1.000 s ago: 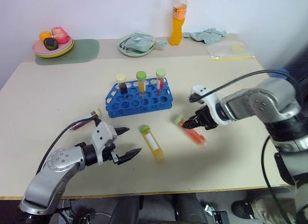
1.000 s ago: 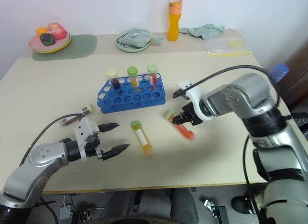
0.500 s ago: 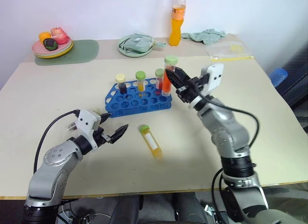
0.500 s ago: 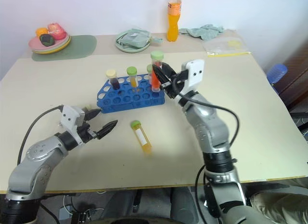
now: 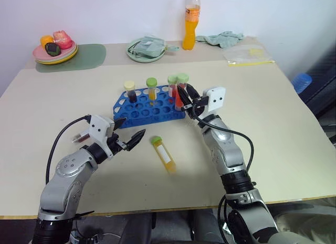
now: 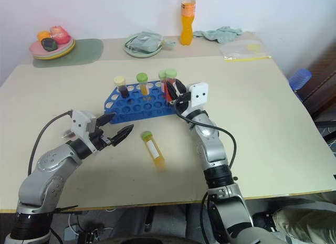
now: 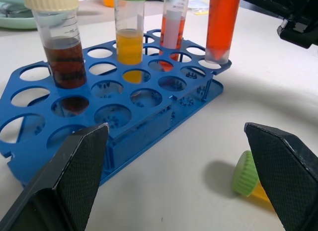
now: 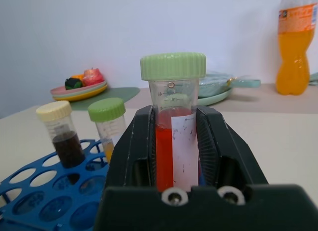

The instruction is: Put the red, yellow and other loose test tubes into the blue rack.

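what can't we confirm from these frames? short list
- Red tube bottom tip: right wrist view, hidden by the right gripper fingers; left wrist view shows it at a corner hole of the blue rack, how deep is unclear.
- Yellow tube body: left wrist view, mostly hidden by a left gripper finger.
- Item behind the left gripper: head views, blocked by its wrist.

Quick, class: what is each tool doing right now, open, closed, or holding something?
Left tool: open, holding nothing.
Right tool: closed on the red test tube, upright at the blue rack.
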